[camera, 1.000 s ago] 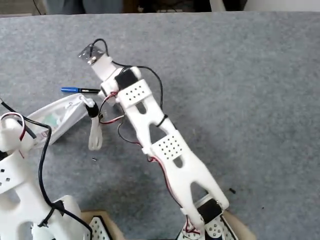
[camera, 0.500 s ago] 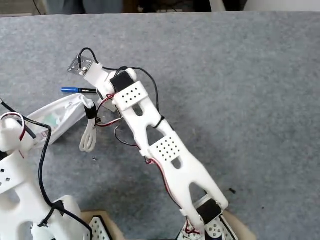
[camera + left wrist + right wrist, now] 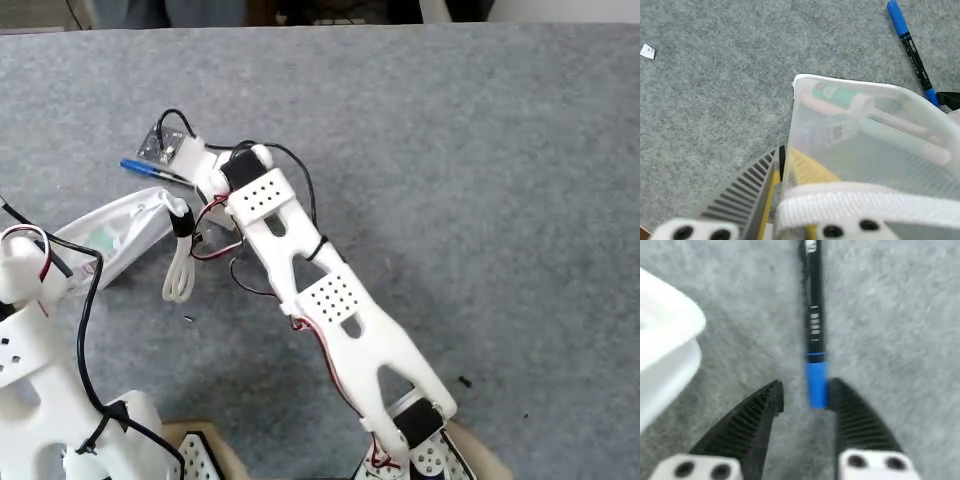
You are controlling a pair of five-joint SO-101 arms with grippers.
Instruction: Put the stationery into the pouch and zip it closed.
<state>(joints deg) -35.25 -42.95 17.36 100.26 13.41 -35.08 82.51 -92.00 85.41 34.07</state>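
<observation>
High view: fixed overhead, off the arms, looking steeply down over the grey felt table from the arms' base side, far enough back to take in the whole work area.

Left wrist view: mounted on the left arm, very near, looking along the left gripper and through a mesh pouch to the felt beyond.

Right wrist view: mounted on the right arm, nearer still, aimed down past the right gripper at the felt.

Shared by all three views: a blue pen lying on the felt. Shared by the high and left wrist views: the mesh pouch.
</observation>
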